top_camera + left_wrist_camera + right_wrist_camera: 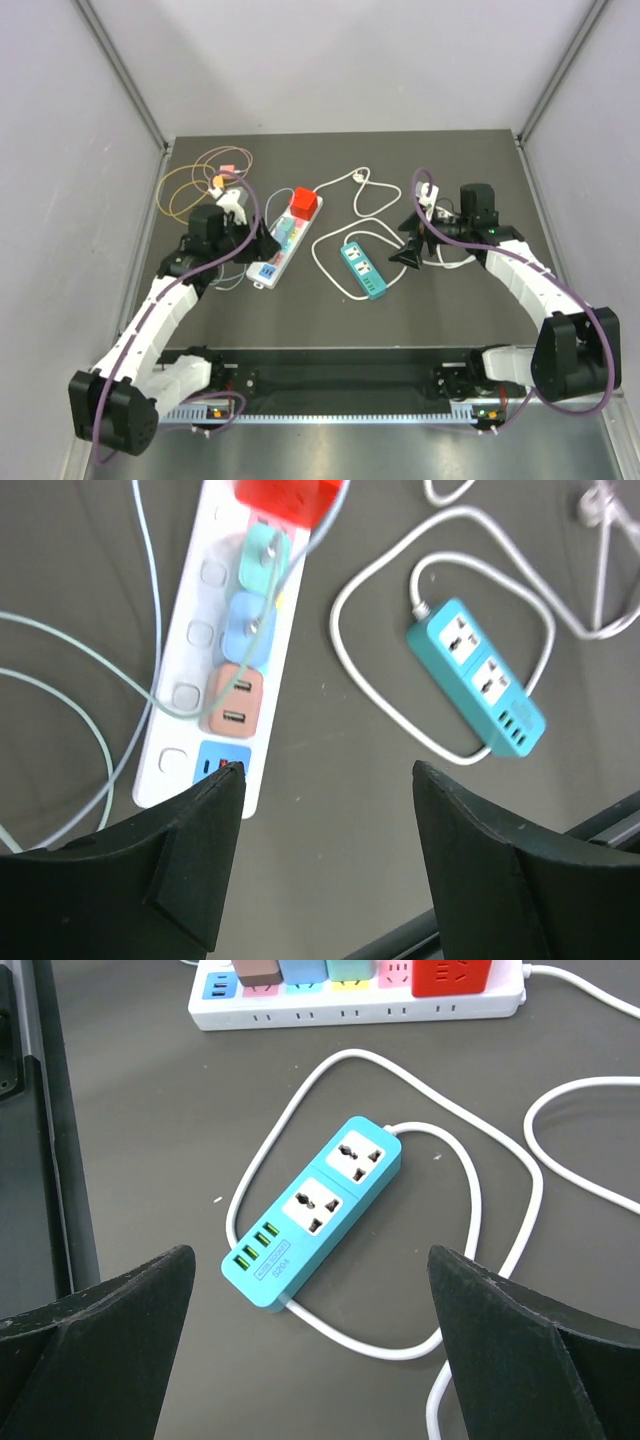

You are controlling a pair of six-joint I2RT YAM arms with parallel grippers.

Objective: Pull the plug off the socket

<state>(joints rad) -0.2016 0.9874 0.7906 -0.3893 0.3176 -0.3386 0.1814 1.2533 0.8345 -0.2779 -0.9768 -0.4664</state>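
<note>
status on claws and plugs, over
Left claw open at end of white power strip. Right claw open above blue power strip, holding nothing. Two plugs out, four seated. Thin cable draped across them.

We see soft, even light from overhead in the top view: the pale walls read bright and the dark table (pixel 300 320) matte, with only faint shadows under the arms. The left wrist view is slightly blurred, the white power strip (pixel 190 680) soft-edged and the red plug (pixel 285 498) harshly saturated. The right wrist view is crisp on the teal power strip (pixel 312 1210), while the right gripper's fingers (pixel 100 1350) loom dark and soft.
</note>
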